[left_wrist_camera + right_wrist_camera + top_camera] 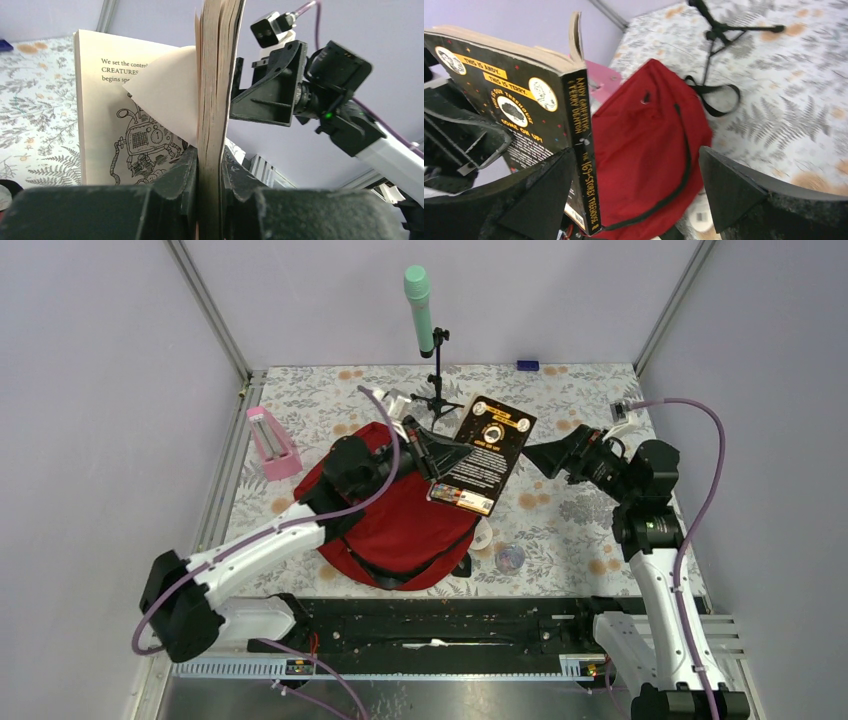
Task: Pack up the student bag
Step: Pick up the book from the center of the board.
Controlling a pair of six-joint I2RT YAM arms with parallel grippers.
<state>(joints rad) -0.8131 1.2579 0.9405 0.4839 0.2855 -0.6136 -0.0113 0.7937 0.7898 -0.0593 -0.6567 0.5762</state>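
Note:
The student bag [400, 525], a big red fabric backpack with black straps, lies on the table under my left arm; it also fills the middle of the right wrist view [649, 135]. Above it hangs a black paperback book [487, 448]. My left gripper [438, 455] is shut on the book's page block [210, 125], and some pages fan open to a robot drawing. My right gripper [533, 455] is open just right of the book. Its jaws stand wide apart [639, 192], with the book's spine [585, 165] just inside the left finger.
A pink holder [272, 445] stands at the back left. A green microphone [419, 300] on a black tripod [438, 390] stands behind the bag. A small round object [510, 558] and a white one [483, 535] lie right of the bag. A blue item [527, 365] sits at the far edge.

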